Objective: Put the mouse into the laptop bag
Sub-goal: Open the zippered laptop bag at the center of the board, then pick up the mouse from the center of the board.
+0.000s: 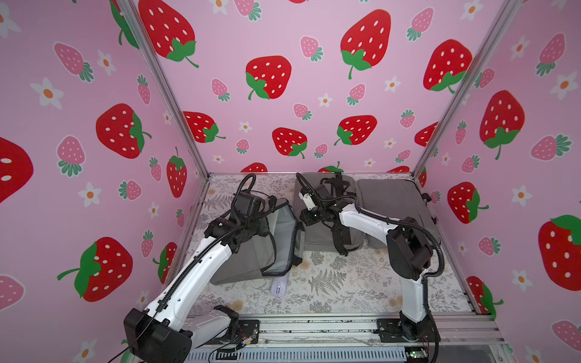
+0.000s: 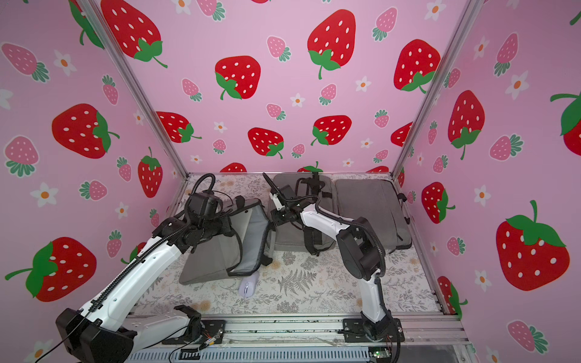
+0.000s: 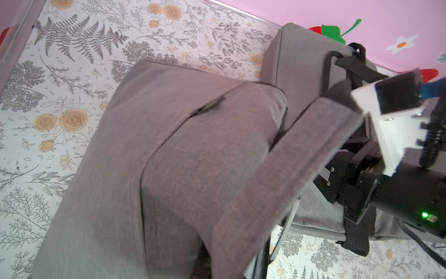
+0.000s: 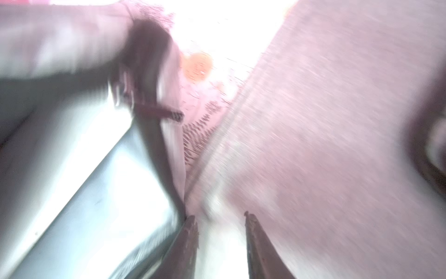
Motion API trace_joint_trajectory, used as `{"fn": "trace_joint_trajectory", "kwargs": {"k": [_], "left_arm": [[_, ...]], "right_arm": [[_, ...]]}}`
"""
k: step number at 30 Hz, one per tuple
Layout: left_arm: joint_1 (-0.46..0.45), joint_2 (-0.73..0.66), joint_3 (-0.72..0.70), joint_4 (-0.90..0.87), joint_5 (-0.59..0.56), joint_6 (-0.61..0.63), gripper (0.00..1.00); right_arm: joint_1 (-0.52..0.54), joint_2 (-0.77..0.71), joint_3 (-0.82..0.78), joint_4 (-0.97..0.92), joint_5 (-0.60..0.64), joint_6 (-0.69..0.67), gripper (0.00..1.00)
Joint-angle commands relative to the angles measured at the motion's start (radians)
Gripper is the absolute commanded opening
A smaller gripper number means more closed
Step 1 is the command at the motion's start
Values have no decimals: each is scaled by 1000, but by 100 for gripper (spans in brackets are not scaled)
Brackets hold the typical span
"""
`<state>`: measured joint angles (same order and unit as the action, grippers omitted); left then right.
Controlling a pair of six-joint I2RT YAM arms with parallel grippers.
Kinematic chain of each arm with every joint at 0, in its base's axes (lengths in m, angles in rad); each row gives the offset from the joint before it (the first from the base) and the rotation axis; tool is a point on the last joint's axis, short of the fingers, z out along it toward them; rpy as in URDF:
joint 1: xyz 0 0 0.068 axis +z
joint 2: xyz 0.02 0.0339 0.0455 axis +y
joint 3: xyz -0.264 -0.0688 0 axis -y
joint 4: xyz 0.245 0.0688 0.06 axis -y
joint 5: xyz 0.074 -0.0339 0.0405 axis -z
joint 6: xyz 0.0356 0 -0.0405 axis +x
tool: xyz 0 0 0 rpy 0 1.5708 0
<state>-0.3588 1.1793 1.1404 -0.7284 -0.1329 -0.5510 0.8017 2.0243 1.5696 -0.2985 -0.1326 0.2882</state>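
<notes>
Toward the desk's (image 1: 345,292) near edge, left of the middle, the lavender mouse (image 1: 279,287) lies on the floral cover. It is outside the laptop bag (image 1: 251,264), whose open mouth sits just behind it. The left end effector (image 1: 266,226) is clenched on the laptop bag's raised flap. The right end effector (image 4: 220,218) hangs released and empty between that bag and a second grey bag (image 1: 317,235). A third grey bag (image 1: 393,201) lies in the far right corner.

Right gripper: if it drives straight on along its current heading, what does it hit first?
Probably the tablecloth: the right gripper, jaws apart, aims down the narrow gap between the laptop bag and the neighbouring grey bag. Wrist view is blurred; it could clip the grey bag's edge first.
</notes>
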Motion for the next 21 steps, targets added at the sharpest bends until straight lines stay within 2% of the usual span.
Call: {"fn": "trace_joint_trajectory", "kwargs": {"k": [1, 4, 8, 12, 14, 17, 18, 19, 21], "left_arm": [[67, 23, 1, 138, 81, -20, 0], [110, 52, 11, 187, 129, -34, 0], [147, 85, 78, 202, 143, -32, 0], [171, 110, 154, 195, 147, -21, 0], [175, 114, 181, 178, 135, -11, 0], [179, 99, 204, 145, 88, 9, 0], [180, 92, 209, 136, 86, 15, 0], [182, 84, 212, 127, 91, 23, 0], [182, 76, 219, 103, 95, 33, 0]], "right_arm": [[12, -35, -17, 14, -60, -37, 36], [27, -125, -108, 37, -34, -52, 39], [82, -308, -276, 62, 31, -92, 47], [200, -476, -432, 58, 174, -151, 58], [259, -520, -483, 40, 219, -139, 67], [354, -534, -520, 15, 266, -107, 71], [389, -524, -525, 12, 278, -99, 75], [419, -504, -522, 0, 280, -94, 99], [465, -457, -508, -16, 268, -81, 99]]}}
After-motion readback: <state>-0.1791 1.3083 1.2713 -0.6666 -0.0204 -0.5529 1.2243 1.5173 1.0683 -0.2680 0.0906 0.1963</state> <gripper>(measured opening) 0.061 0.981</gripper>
